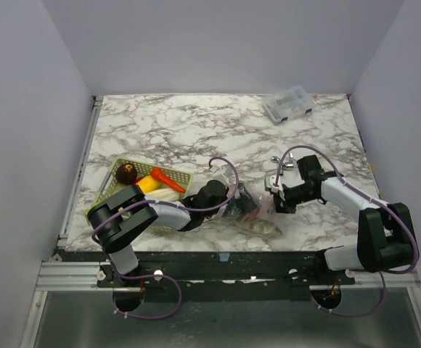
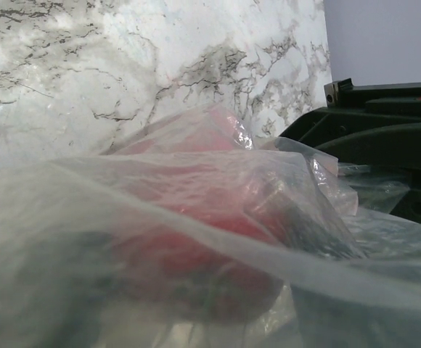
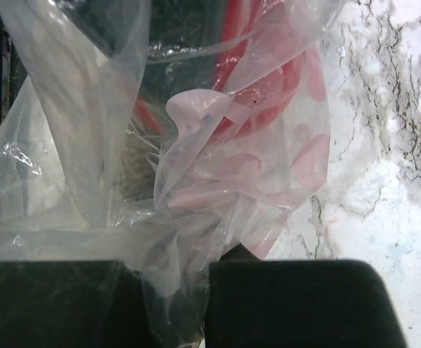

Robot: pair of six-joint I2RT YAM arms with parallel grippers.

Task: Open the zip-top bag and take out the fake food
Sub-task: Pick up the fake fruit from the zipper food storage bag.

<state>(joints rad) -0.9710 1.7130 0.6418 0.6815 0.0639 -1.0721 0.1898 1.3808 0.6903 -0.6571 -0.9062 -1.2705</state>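
Right pincer (image 3: 196, 308) was nipped down to a narrow slit, a gathered fold of the zip-top bag (image 3: 218, 181) bunched between its two dark fingers. Left pincer (image 1: 232, 201) was buried in plastic with its own camera smothered by film, but it was wide open.

The bag lay crumpled on the tabletop (image 1: 196, 130) between the two arms, near the front edge. Something red showed inside it, probably a piece of the fake food (image 2: 196, 246). Over to the left, the green basket (image 1: 116, 165) held more pieces, among them a dark maroon ball (image 1: 127, 172) and a yellow piece (image 1: 148, 183).

That bag looked feather-light, limp and slick. I judged it would crumple and slide rather than resist, and a pinch on loose film would only stretch it. The firmer hold, I reckoned, was the reddish zip strip (image 3: 232, 36), one pincer on each lip, drawn apart. The red piece looked hard, light and likely to roll.
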